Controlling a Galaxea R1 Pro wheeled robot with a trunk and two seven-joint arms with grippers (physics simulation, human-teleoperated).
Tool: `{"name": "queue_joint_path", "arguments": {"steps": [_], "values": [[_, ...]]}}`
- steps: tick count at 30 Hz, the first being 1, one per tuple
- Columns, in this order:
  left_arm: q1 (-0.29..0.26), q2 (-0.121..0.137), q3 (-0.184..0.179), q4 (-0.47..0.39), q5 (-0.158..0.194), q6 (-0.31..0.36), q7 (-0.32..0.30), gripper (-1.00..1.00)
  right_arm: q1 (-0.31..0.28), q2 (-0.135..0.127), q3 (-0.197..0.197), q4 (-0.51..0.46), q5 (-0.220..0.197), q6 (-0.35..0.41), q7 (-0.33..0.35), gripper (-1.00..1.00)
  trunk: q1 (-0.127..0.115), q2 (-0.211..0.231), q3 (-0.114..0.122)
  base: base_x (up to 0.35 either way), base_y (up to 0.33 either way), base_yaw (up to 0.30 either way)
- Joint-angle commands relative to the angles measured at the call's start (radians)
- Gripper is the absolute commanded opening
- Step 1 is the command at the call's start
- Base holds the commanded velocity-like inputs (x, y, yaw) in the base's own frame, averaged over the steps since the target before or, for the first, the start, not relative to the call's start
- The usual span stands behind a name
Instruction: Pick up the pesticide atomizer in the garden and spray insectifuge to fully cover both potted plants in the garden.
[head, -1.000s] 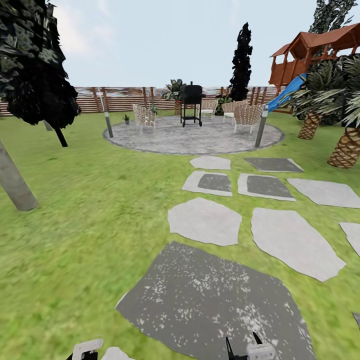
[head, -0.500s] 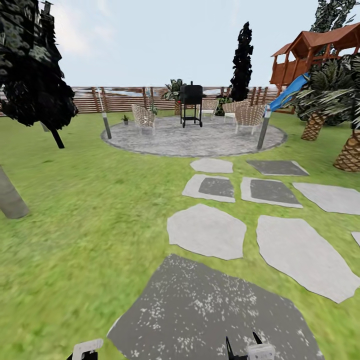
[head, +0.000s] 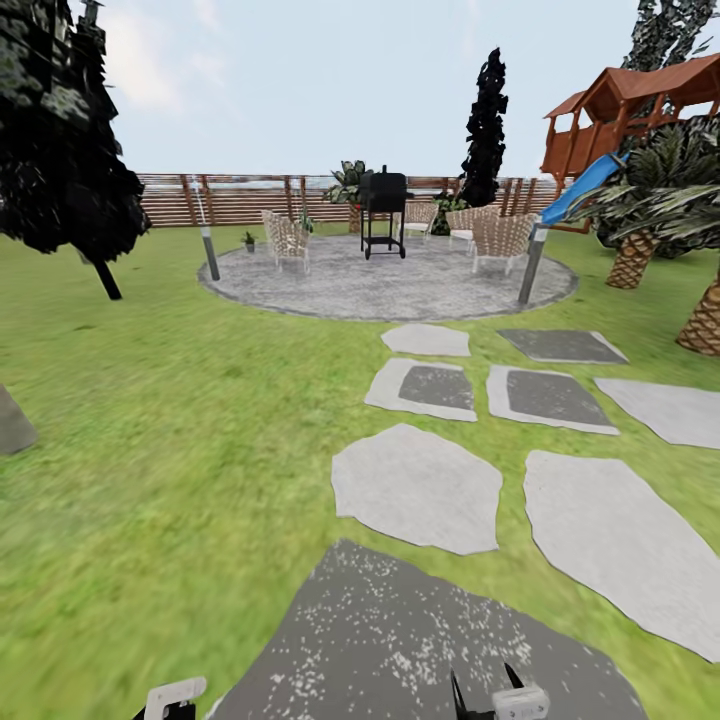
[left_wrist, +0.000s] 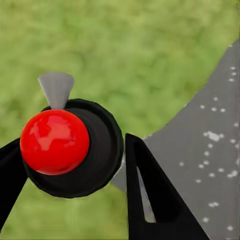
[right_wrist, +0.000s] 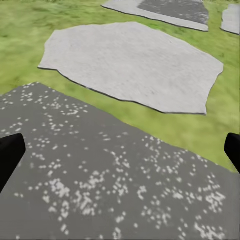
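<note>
Across the garden the lawn (head: 180, 400) spreads widest, running up to a brown slatted fence (head: 240, 198) at its far edge. At the lawn's left edge stands a dark tree (head: 60, 150), and at its right edge palms (head: 640, 220) crowd under a wooden play tower with a blue slide (head: 585, 185). A round paved patio (head: 385, 285) lies near the far edge of the lawn, with a black grill (head: 383, 210) at its middle back, wicker chairs (head: 497, 240) on either side of the grill, and grey posts (head: 531, 263) at its rim. Grey stepping stones (head: 415, 487) lead from the patio's near edge toward the robot, the nearest a dark speckled slab (head: 400, 650).

One small potted plant (head: 249, 240) sits at the patio's far left edge; another small leafy clump (head: 307, 218) behind the left chair may be the second, but it is too small to tell. The sprayer is in the left gripper.

The left gripper (left_wrist: 70, 200) hangs over the slab's edge and grass, its dark fingers (left_wrist: 150, 200) apart with the sprayer held between them; its black round part with a red ball (left_wrist: 54, 141) sits just in front of the camera. The right gripper (right_wrist: 120, 155) hovers over the speckled slab, jaws spread wide and empty.
</note>
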Motion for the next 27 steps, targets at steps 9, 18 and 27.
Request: {"name": "queue_joint_path", "arguments": {"steps": [9, 18, 27], "values": [[-0.001, 0.0, 0.009, 0.001, -0.011, -0.004, 0.003, -1.0, 0.0, 0.0, 0.002, 0.001, 0.008, -0.001, -0.01, 1.0, 0.0, 0.0, -0.001, 0.339, 0.0, 0.042], [-0.001, 0.0, 0.009, 0.001, -0.011, -0.004, 0.002, -1.0, 0.0, 0.0, 0.002, 0.001, 0.008, -0.001, -0.01, 1.0, 0.0, 0.0, -0.001, 0.339, 0.0, 0.135], [-0.001, 0.0, 0.009, 0.001, -0.011, -0.004, 0.003, -1.0, 0.001, 0.0, 0.002, 0.001, 0.008, -0.001, -0.01, 1.0, 0.0, 0.0, -0.001, 0.339, 0.0, 0.117]]}}
